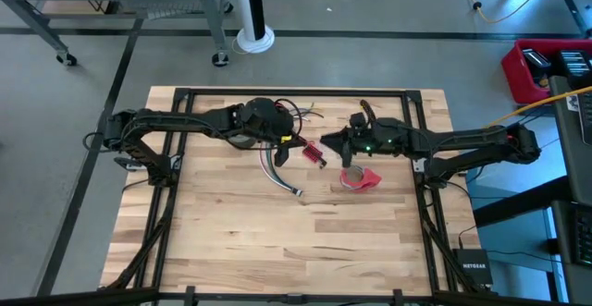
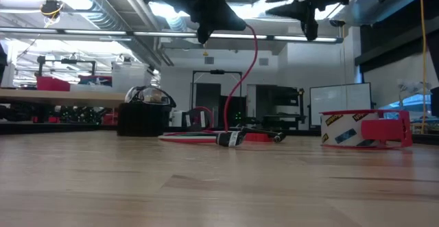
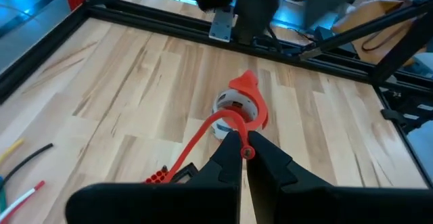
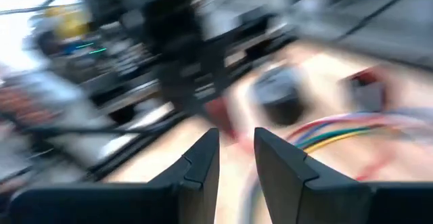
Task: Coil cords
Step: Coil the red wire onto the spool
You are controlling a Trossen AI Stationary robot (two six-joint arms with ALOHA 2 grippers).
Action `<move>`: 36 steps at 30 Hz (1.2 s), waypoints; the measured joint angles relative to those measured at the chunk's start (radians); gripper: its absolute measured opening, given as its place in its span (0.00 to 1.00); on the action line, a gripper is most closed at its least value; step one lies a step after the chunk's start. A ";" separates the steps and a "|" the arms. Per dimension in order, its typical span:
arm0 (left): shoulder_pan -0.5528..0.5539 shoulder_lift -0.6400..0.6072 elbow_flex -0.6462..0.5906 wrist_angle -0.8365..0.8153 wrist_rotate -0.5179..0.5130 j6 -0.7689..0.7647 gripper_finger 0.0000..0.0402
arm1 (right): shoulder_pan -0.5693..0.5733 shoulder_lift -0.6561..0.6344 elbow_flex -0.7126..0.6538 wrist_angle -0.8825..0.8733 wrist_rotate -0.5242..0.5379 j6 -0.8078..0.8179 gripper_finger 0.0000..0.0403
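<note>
High view: the left pincer sits above the rear centre of the bench, raised off the surface. In the left wrist view its fingers are pressed together on a red wire from a small red block, with the wire's tip pinched between the fingertips. In the low view that red wire hangs in a curve from the raised left pincer down to the red block on the bench, where the cord bundle lies flat with its plug end resting on the wood. From above, the bundle runs from below the left pincer toward the bench centre, ending at the plug end.

The small red block lies just right of the bundle, between the two pincers. The right pincer is near the block, also at the rear centre. In the right wrist view its fingers stand apart with a clear gap and hold nothing; coloured wires show beyond them.

A red tape roll rests on the bench in front of the right pincer, apart from the bundle.
</note>
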 joint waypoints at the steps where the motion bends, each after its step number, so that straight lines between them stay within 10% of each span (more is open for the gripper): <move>1: 0.004 0.000 0.000 0.000 -0.001 0.007 0.00 | -0.007 0.000 0.000 -0.012 0.067 -0.029 0.24; 5: 0.019 0.000 0.000 0.003 -0.003 0.002 0.00 | -0.096 0.022 0.000 -0.027 0.151 -0.107 0.24; 21: -0.023 0.000 0.000 0.001 0.004 -0.033 0.00 | -0.567 0.443 0.126 0.210 -0.626 0.000 0.24; 36: -0.082 -0.006 0.000 -0.009 0.006 -0.061 0.00 | -0.569 0.826 0.634 -0.280 -0.695 -0.220 0.24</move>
